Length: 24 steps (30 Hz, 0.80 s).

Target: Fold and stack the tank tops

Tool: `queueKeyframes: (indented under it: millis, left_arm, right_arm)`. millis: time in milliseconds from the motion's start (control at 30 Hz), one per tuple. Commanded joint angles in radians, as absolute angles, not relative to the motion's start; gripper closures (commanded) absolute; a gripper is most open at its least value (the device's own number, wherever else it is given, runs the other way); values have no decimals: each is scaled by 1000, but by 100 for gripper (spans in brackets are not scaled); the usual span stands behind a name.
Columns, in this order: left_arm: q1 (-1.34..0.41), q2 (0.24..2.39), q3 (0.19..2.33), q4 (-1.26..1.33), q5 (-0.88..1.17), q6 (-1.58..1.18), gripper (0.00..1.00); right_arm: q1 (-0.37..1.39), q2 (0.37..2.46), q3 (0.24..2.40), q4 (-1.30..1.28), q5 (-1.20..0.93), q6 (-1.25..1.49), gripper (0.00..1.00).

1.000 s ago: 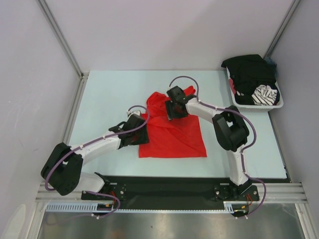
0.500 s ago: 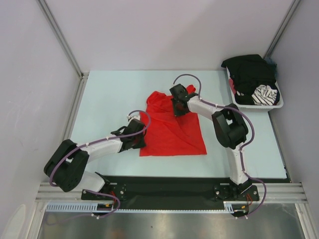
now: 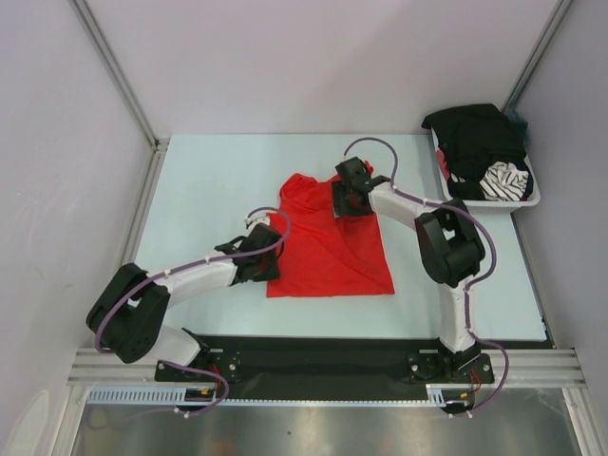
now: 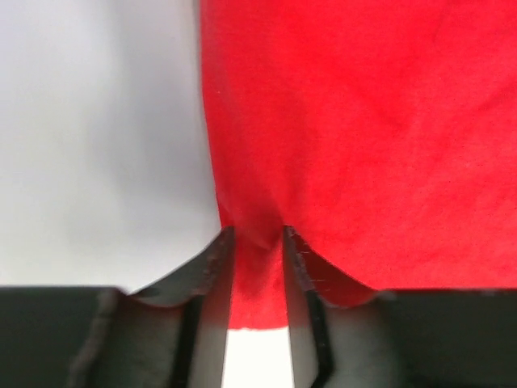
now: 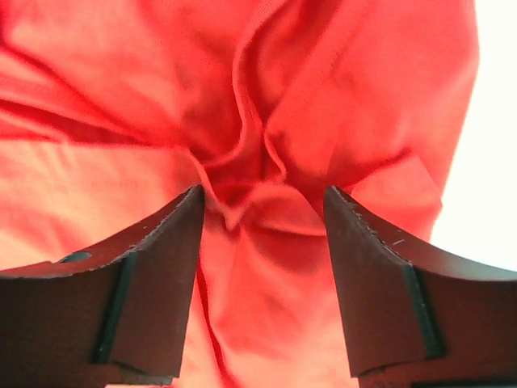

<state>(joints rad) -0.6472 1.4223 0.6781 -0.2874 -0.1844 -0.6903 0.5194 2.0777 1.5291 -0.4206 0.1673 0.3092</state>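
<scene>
The red tank top (image 3: 328, 249) lies spread on the pale table, its upper part bunched. At the cloth's left edge is my left gripper (image 3: 269, 255); in the left wrist view its jaws (image 4: 257, 232) stand a narrow way apart, open, with that red edge (image 4: 258, 275) lying between them. My right gripper (image 3: 350, 199) is on the garment's top edge. Its fingers (image 5: 262, 192) are wide open over a knot of red folds (image 5: 250, 162). The black tank top (image 3: 475, 133) is heaped in the basket at the back right.
The white plastic basket (image 3: 532, 195) stands at the table's back right corner and also holds a black-and-white striped cloth (image 3: 503, 180). Metal frame posts (image 3: 114, 71) and white walls close the table in on the left and right.
My right gripper moved right and back along the red top's upper edge and opened a little wider. The left gripper narrowed on the left edge and widened a little. The cloth's top lies flatter.
</scene>
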Motion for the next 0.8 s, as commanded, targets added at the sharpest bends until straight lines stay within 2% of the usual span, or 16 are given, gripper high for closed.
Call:
queueKeyframes:
  millis: [0,167,233,400,567,767]
  left_arm:
    - [-615,1394,800,-434,-235,-644,63]
    - [-536,1377,893,-456,-232,-611,46]
    - [-511,1394,943,-440,-212,-598,44]
    - [-463,1558,1162,-420,-192,-520,43]
    - [-416,1739,1371,-384,-166,-465,43]
    - [-373,2014,1659,-406,-158,-434,44]
  right_arm:
    - [517,1918,1499,-367,170,304,33]
    - [563,1774,1392,-357,186,328,27]
    - [607,1694,1306,-344,198,344,26]
    - [676,1554,1091,-289,140,420,36]
    - [764,1439,887,-213,101,508,36]
    - [810,1434,833,-205,129,543,36]
